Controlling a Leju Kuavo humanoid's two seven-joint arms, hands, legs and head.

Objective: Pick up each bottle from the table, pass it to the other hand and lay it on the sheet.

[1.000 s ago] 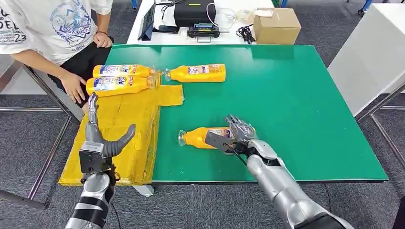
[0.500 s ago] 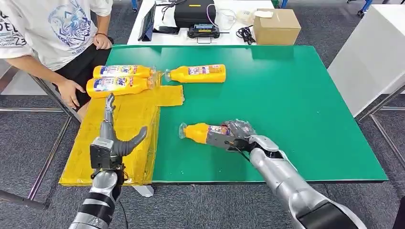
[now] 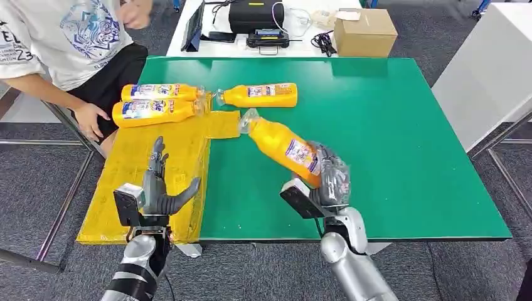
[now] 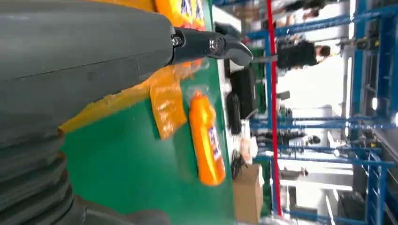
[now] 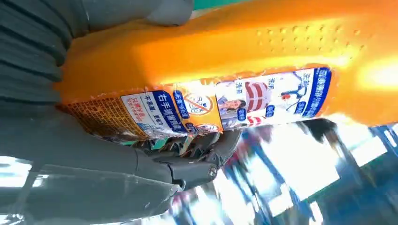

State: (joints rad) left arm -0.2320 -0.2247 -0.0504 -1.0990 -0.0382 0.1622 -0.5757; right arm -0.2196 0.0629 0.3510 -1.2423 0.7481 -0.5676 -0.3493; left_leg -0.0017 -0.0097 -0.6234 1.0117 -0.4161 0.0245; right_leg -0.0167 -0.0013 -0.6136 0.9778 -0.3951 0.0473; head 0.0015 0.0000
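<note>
While right hand (image 3: pixel 329 179) grips orange bottle (image 3: pixel 285 147) aloft, left hand (image 3: pixel 158 188) spread, holding nothing.

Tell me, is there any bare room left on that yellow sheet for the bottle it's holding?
Yes. The sheet's near stretch, from the two bottles at its far end down to the open left hand, lies bare. The far end is crowded, with a third bottle just beside it on the green table. The right hand holds the fourth bottle.
</note>
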